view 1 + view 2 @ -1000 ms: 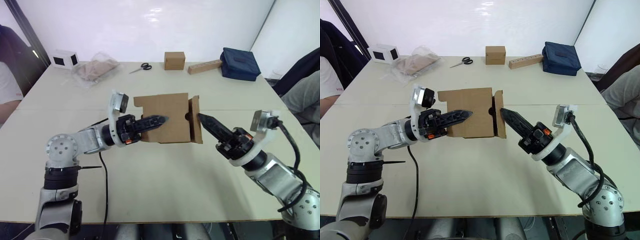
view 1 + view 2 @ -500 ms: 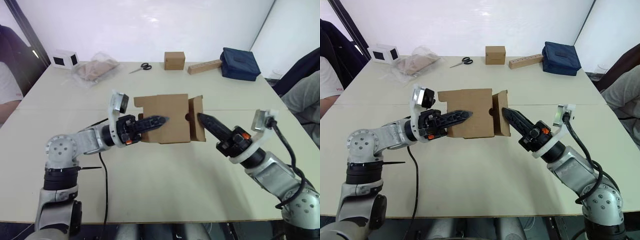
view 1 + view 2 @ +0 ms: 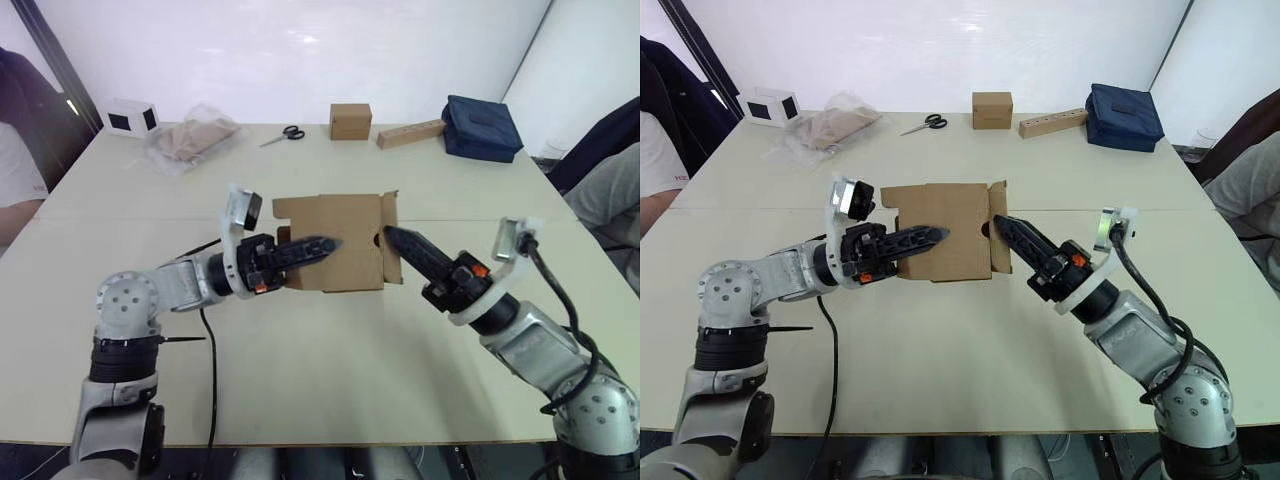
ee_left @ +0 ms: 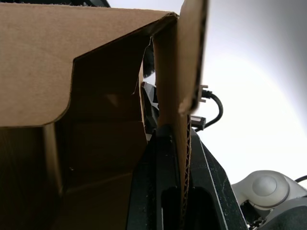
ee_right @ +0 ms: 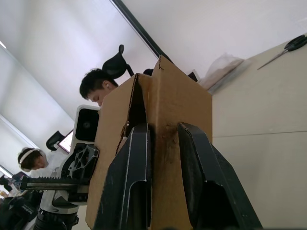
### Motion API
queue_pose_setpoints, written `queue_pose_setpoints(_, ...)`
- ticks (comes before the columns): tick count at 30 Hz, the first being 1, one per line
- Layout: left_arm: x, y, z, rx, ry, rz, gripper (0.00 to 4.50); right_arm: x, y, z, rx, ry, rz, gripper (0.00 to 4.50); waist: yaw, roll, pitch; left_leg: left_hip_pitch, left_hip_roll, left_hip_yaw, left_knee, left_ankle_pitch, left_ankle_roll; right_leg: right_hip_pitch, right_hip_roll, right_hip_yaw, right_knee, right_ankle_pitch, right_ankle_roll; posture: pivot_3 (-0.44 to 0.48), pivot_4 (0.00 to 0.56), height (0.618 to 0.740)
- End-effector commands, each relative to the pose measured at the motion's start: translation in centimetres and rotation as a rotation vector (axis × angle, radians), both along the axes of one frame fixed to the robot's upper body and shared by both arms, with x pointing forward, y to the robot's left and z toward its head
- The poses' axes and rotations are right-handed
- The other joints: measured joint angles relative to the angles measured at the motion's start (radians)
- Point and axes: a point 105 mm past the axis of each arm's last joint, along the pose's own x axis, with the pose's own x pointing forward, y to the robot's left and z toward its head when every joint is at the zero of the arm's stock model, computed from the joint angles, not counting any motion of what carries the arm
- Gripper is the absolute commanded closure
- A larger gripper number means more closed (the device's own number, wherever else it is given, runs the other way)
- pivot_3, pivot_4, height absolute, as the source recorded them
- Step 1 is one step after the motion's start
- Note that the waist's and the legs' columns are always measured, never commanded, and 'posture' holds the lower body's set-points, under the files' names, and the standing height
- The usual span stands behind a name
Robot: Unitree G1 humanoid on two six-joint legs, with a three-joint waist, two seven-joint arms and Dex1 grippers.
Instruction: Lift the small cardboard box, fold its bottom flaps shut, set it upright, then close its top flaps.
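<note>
Two grippers are holding the small cardboard box (image 3: 335, 243) above the middle of the counter (image 3: 320, 350), one at each side. Left of the box, the left gripper (image 3: 322, 245) is pinching the box's near wall between its closed fingers, one finger lying across the outside face. At the box's right end, the right gripper (image 3: 998, 224) is clamping a side flap (image 3: 391, 240), a finger on each face of it. That end flap is standing partly folded against the box opening. Beyond the box, toward the far edge of the counter, a neat brown cube (image 3: 350, 121), a long tan block (image 3: 410, 133) and a dark blue bag (image 3: 481, 127) are sitting in a row, with scissors (image 3: 282, 135), a clear plastic bag (image 3: 192, 139) and a white device (image 3: 129, 117) lying farther left of the cube.
</note>
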Motion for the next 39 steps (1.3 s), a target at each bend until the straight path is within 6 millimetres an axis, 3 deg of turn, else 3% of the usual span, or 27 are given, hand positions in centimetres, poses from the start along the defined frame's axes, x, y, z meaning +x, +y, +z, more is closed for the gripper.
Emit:
queue_pose_setpoints(1, -0.6, -0.4, 0.7, -0.014, -0.043, -0.021, 4.5, -0.7, 0.7, 1.0, 0.002, -0.05, 0.014, 3.62, 0.0, 0.0, 0.0, 0.0, 0.0, 0.0, 0.0, 0.0, 0.0, 0.0, 0.0, 0.0, 0.0, 0.0, 0.0, 0.0, 0.15, 0.74)
queue_pose_setpoints(14, -0.5, -0.4, 0.4, -0.008, -0.039, -0.019, 4.5, -2.1, 1.2, 1.6, 0.033, -0.035, 0.099, 3.62, 0.0, 0.0, 0.0, 0.0, 0.0, 0.0, 0.0, 0.0, 0.0, 0.0, 0.0, 0.0, 0.0, 0.0, 0.0, 0.0, 0.15, 0.74)
queue_pose_setpoints(29, -1.2, -0.5, 0.3, -0.012, -0.042, -0.035, 4.5, -1.2, -0.1, 2.1, 0.059, -0.018, 0.057, 3.62, 0.0, 0.0, 0.0, 0.0, 0.0, 0.0, 0.0, 0.0, 0.0, 0.0, 0.0, 0.0, -0.001, 0.0, 0.0, 0.0, 0.15, 0.74)
queue_pose_setpoints(39, -1.1, -0.5, 0.4, -0.017, -0.043, -0.03, 4.5, -1.3, 0.6, 2.1, 0.038, -0.03, 0.076, 3.62, 0.0, 0.0, 0.0, 0.0, 0.0, 0.0, -0.001, 0.0, 0.0, 0.0, 0.0, 0.0, -0.002, 0.0, 0.0, 0.0, 0.15, 0.74)
